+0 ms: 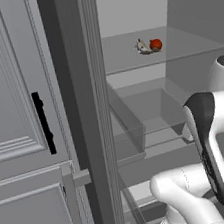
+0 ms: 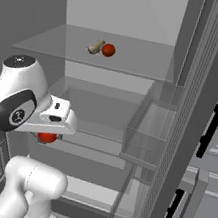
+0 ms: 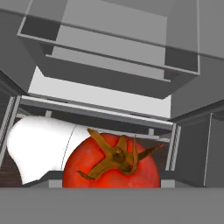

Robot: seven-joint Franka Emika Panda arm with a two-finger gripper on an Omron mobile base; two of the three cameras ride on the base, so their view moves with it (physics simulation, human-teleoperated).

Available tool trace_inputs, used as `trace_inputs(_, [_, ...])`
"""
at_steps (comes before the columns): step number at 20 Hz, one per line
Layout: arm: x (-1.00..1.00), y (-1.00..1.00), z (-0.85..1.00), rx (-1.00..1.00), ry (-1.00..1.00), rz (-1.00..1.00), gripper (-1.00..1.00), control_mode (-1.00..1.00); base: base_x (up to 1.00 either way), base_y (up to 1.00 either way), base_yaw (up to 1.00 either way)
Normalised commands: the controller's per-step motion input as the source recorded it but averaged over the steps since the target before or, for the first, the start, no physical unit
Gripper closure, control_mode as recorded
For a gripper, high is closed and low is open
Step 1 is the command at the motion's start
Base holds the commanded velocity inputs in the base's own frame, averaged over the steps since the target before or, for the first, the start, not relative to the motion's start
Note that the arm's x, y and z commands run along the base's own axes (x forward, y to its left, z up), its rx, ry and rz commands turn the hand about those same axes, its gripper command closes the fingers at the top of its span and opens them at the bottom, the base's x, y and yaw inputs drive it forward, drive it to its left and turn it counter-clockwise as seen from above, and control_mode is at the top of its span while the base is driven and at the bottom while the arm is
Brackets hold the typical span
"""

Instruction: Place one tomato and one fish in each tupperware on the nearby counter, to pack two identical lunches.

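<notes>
A red tomato (image 3: 111, 168) with a brown-green stalk sits right at the hand in the hand view. In the right base view this tomato (image 2: 46, 138) hangs just under the white hand, with my gripper (image 2: 49, 132) shut on it in front of the open fridge's lower shelves. A second tomato (image 2: 108, 50) and a pale fish (image 2: 95, 47) lie side by side on the upper glass shelf. They appear in the left base view as tomato (image 1: 156, 44) and fish (image 1: 143, 47). The tupperware and the counter are out of view.
The fridge stands open, with glass shelves (image 2: 114, 61) and a clear door bin (image 2: 149, 138) to the right of the hand. A grey panelled door with a black handle (image 1: 44, 122) stands at the left. Below the hand is a grey drawer (image 3: 109, 65).
</notes>
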Motion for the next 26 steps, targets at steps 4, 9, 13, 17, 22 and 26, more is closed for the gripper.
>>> trace_inputs(4, [-0.02, 0.0, 0.0, 0.0, -0.01, 0.0, 1.0, -1.0, 0.0, 0.0, 0.0])
trace_inputs(9, [0.0, 0.0, 0.0, 0.0, 0.0, 0.0, 1.0, -1.0, 0.0, 0.0, 0.0])
trace_inputs(13, [0.0, 0.0, 0.0, 0.0, 0.0, 0.0, 1.0, 1.0, -0.81, 0.0, 0.0])
trace_inputs(17, [0.0, 0.0, 0.0, 0.0, 0.0, 0.0, 1.0, 1.0, -1.0, 0.0, 0.0])
trace_inputs(22, [0.0, 0.0, 0.0, 0.0, 0.0, 0.0, 1.0, 1.0, -1.0, 0.06, 0.04])
trace_inputs(26, [0.0, 0.0, 0.0, 0.0, 0.0, 0.0, 1.0, 1.0, -1.0, 0.5, 0.43])
